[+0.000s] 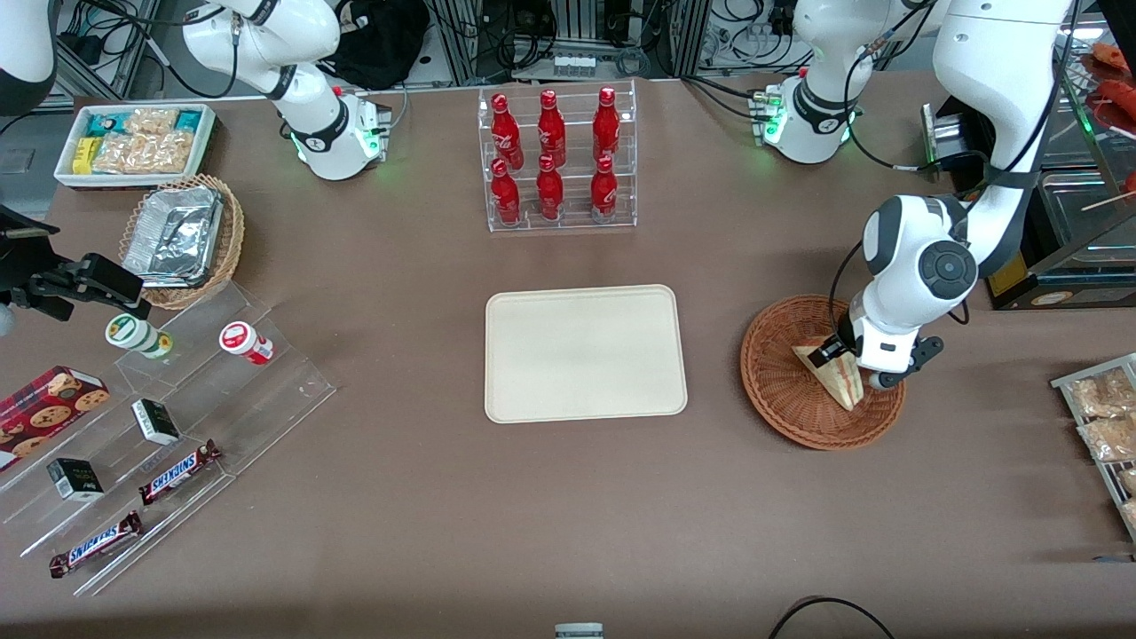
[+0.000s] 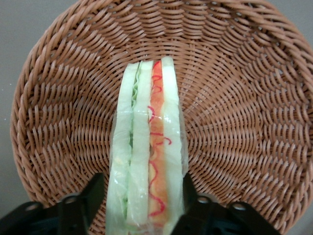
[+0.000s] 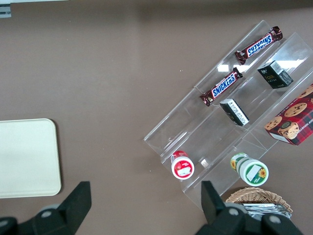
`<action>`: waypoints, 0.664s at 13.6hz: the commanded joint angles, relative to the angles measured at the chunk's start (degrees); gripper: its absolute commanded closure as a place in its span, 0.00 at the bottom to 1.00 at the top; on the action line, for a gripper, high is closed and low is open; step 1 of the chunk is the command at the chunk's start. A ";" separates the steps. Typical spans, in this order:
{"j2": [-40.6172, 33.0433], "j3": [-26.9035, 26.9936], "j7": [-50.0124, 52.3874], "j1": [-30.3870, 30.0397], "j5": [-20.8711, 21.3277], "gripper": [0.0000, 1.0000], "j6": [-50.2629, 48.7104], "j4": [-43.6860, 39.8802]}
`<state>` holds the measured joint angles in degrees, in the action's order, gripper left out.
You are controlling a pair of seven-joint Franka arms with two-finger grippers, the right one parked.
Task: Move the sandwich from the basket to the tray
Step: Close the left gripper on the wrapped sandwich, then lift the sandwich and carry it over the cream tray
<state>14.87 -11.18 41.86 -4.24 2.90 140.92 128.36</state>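
The left arm's end effector (image 1: 837, 353) is down inside the round, shallow, reddish-brown woven wicker basket (image 1: 781, 390), which sits on the brown counter (image 1: 426, 497) toward the working arm's end. Its two black fingers (image 2: 90, 203) stand on either side of the triangular sandwich (image 1: 834, 373) of pale cream bread, pressing against the clear wrap on both faces, so the end effector is clamped on the sandwich. In the left wrist view the sandwich (image 2: 146, 166) shows edge-on, with green filling layers beside an orange-red layer, and its tip points toward the basket's (image 2: 244, 98) middle. From the front, the wedge lies in the basket with its filled edge toward the camera.

The flat cream-white rectangular tray (image 1: 586, 353) with rounded corners and a low raised rim lies near the counter's middle, well apart from the basket, with bare counter between them. A clear acrylic rack of red bottles (image 1: 556, 158) stands farther from the front camera than the tray.
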 commanded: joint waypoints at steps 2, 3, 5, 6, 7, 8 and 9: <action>-0.98 -0.51 0.68 -0.33 -0.27 0.90 -0.20 -1.27; -2.03 -0.59 0.68 -0.33 -0.27 0.90 -1.59 -2.32; -4.05 -1.64 0.07 -0.33 0.35 0.90 -12.45 -7.75; -4.50 -2.17 -0.02 -0.33 0.61 0.90 -18.86 -11.78; -4.50 -2.87 -0.02 -0.15 0.61 0.90 -25.45 -16.52; -4.24 -4.01 -0.02 0.54 0.61 0.90 -30.30 -20.48; -3.89 -4.81 0.42 1.68 0.61 0.90 -33.31 -23.39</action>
<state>10.37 -14.35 41.71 -3.97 3.01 114.29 111.35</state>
